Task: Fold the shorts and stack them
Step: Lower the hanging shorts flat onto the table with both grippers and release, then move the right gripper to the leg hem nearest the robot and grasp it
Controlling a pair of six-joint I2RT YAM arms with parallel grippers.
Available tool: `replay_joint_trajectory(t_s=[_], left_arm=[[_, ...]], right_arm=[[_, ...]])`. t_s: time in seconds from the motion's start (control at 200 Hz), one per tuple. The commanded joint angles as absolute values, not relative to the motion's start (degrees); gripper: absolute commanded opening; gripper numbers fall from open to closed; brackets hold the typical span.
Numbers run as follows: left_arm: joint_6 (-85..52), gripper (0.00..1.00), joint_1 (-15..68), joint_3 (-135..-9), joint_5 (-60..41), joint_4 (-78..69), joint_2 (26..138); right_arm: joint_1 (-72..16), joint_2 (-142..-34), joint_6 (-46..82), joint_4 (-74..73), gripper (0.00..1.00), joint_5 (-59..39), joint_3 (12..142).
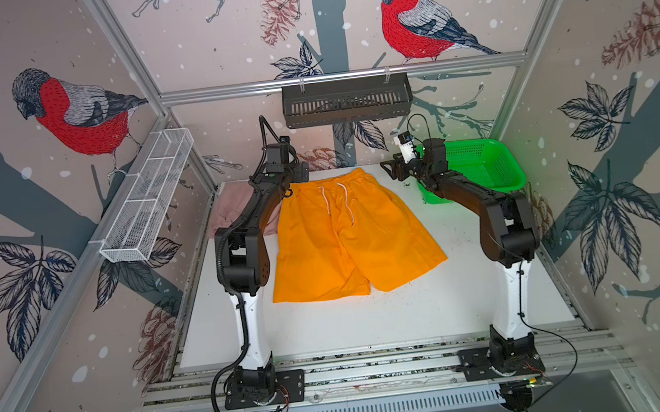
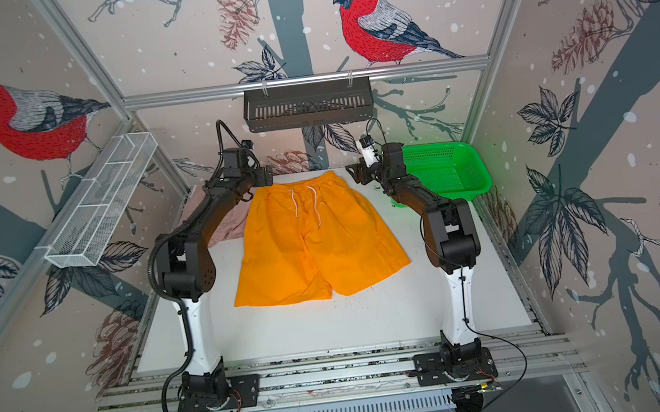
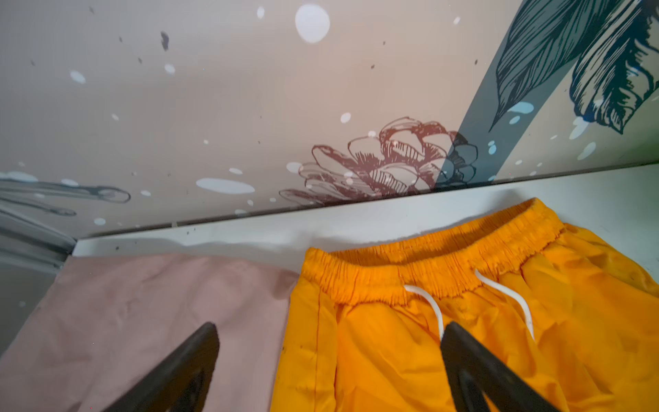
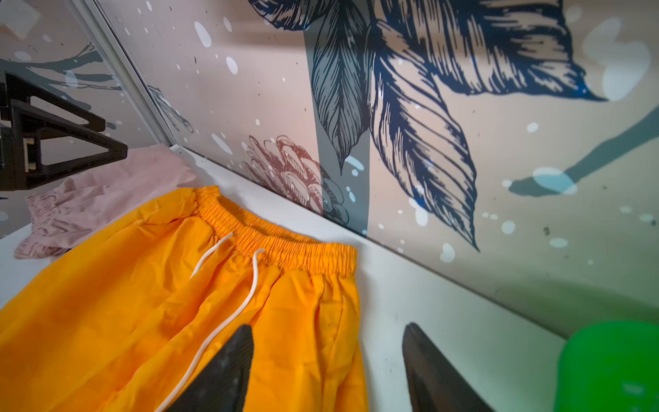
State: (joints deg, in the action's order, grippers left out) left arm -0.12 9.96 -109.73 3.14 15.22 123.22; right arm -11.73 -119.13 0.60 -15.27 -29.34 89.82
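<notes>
Orange shorts (image 1: 348, 238) lie spread flat in the middle of the table (image 1: 373, 319), front up, with the gathered waistband toward the back wall, both legs toward the arm bases, and the white drawstring (image 1: 346, 201) loose over the front. No fold is made in them yet. Pink shorts (image 1: 224, 209) sit in the far left corner, largely hidden behind the left arm in both top views. The right wrist view shows them bunched with the waistband rumpled, while the left wrist view shows a smoother face, so whether they count as folded cannot be told. The orange waist corner touches or just overlaps their edge. Judgement: early to middle stage. The orange pair is laid out ready, and all its folds and the stacking of the two pairs remain. Left tool (image 3: 330, 328) hovers over the seam where pink meets orange, jaws wide apart, holding nothing. Right tool (image 4: 328, 328) hovers at the opposite waist corner, one finger over orange cloth and one over bare table, jaws apart and empty. A green basket (image 1: 479, 166) sits in the far right corner close behind the right arm, and looks empty. A black slotted rack (image 1: 346, 101) hangs from the back rail, and a white wire tray (image 1: 147, 197) is fixed to the left wall; both are clear of the cloth. Likely hindrances are the back wall close to the waistband, the pink pair crowding the left corner, and the trailing drawstring.
</notes>
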Motion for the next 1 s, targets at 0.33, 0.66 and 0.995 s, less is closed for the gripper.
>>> replay_joint_trajectory(t_s=[0.33, 0.66, 0.995], left_arm=[[-19.7, 0.98, 10.7, -68.5, -4.4, 27.6, 89.0], [-27.1, 0.98, 10.7, -45.6, -9.1, 18.7, 72.9], [-26.0, 0.98, 10.7, -49.3, -6.8, 21.2, 65.3]], right_arm=[[-29.4, -85.7, 12.7, 3.0, 0.76, -9.6, 53.8], [-48.6, -97.3, 19.2, 15.3, 0.91, 3.6, 60.7], [-54.9, -106.9, 22.0, 17.8, 0.91, 10.9, 64.5]])
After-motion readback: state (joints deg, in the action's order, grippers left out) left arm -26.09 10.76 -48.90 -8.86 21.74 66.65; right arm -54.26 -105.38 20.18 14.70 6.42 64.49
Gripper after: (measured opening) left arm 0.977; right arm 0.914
